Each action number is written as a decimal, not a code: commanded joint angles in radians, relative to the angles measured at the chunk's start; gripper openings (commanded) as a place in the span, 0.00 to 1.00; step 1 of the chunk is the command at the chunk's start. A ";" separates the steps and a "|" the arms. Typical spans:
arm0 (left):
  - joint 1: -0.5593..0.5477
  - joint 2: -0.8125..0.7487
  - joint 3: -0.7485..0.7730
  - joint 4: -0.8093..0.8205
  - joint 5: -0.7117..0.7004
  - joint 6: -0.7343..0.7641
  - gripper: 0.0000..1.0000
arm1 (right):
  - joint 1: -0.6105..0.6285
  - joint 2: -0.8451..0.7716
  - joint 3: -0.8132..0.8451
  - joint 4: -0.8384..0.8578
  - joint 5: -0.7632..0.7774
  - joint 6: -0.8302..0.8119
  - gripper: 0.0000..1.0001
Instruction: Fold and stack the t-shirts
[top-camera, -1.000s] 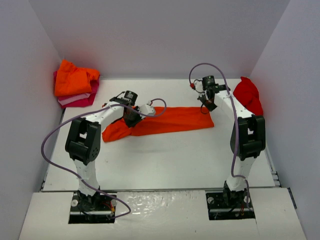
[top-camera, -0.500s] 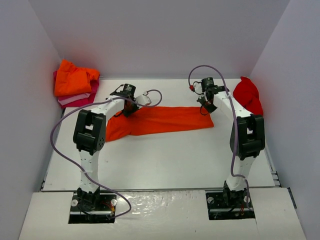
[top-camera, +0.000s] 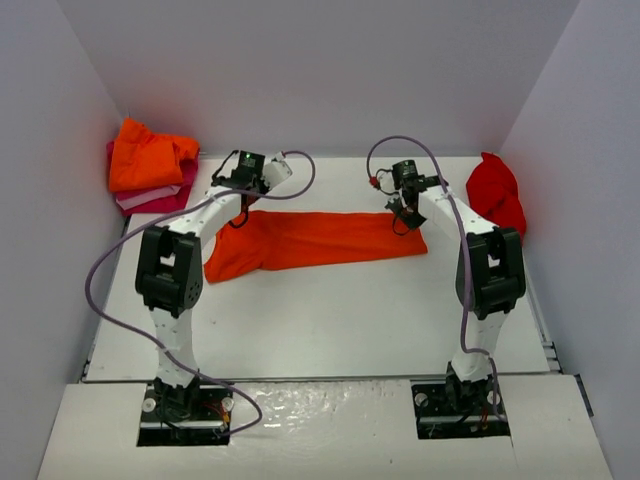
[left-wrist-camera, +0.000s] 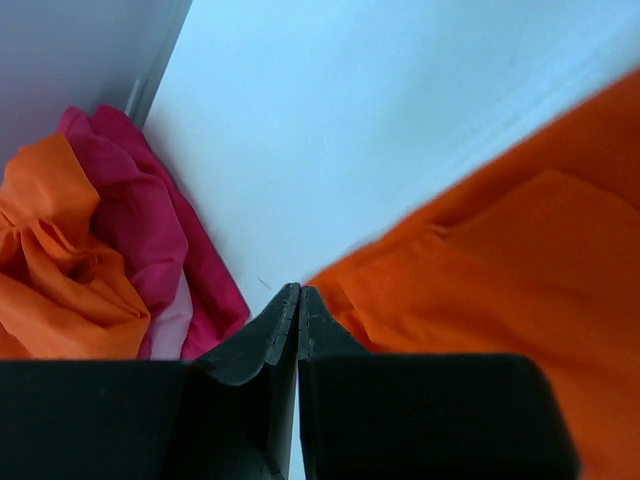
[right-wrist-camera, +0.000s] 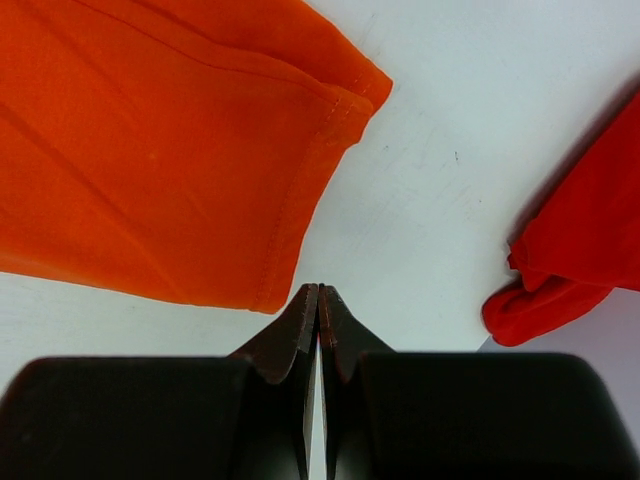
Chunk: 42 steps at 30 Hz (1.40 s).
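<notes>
A crumpled orange tee (top-camera: 148, 158) tops folded pink and magenta tees (top-camera: 152, 200) in the far left corner. The left gripper (left-wrist-camera: 298, 297), closed and empty, hovers at the left end of a long orange tee (top-camera: 330, 238) on the counter (top-camera: 320, 320). The right gripper (right-wrist-camera: 318, 297), likewise closed and empty, hangs by the long tee's right hem. A red tee (top-camera: 497, 190) lies far right.
</notes>
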<state>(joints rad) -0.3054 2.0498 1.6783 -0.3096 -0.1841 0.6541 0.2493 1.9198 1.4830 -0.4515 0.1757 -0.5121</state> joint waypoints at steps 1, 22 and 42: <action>0.010 -0.244 -0.151 -0.052 0.054 -0.006 0.00 | 0.011 -0.036 -0.004 0.015 -0.048 0.015 0.00; 0.069 -0.339 -0.525 -0.315 0.436 0.064 0.00 | 0.098 0.295 0.327 -0.138 -0.098 -0.045 0.00; 0.351 -0.108 -0.411 -0.349 0.403 0.187 0.00 | -0.038 0.437 0.267 -0.141 0.054 -0.122 0.00</action>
<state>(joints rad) 0.0128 1.9112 1.3137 -0.6461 0.3042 0.7775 0.2479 2.2824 1.7661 -0.5566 0.2273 -0.6307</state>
